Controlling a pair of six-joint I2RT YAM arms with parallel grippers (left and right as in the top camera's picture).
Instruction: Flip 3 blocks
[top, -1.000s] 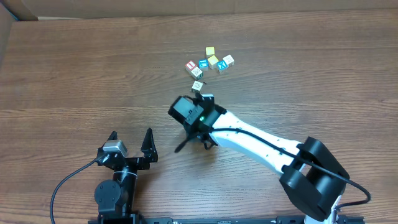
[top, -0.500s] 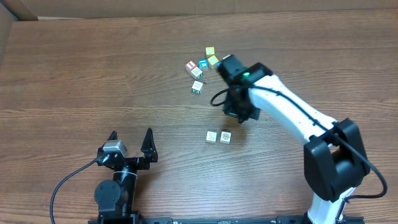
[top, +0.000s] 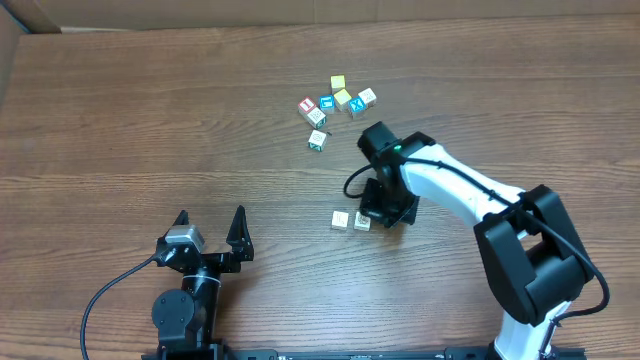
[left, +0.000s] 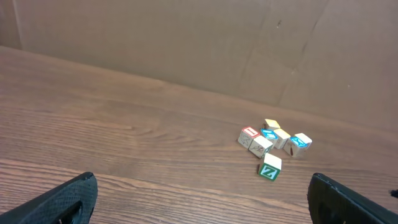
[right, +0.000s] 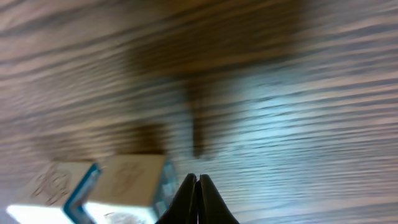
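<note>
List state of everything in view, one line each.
Block pair: on table, side by side, free.
Right gripper: jaws shut, empty, beside the pair.
Left gripper: jaws open, empty.
Cube cluster: bunched, untouched.
Green-marked block: on table, alone, just off the cluster.

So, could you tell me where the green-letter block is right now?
In the overhead view the green-letter block sits alone, just nearer the robot than the left end of the cube cluster.
</note>
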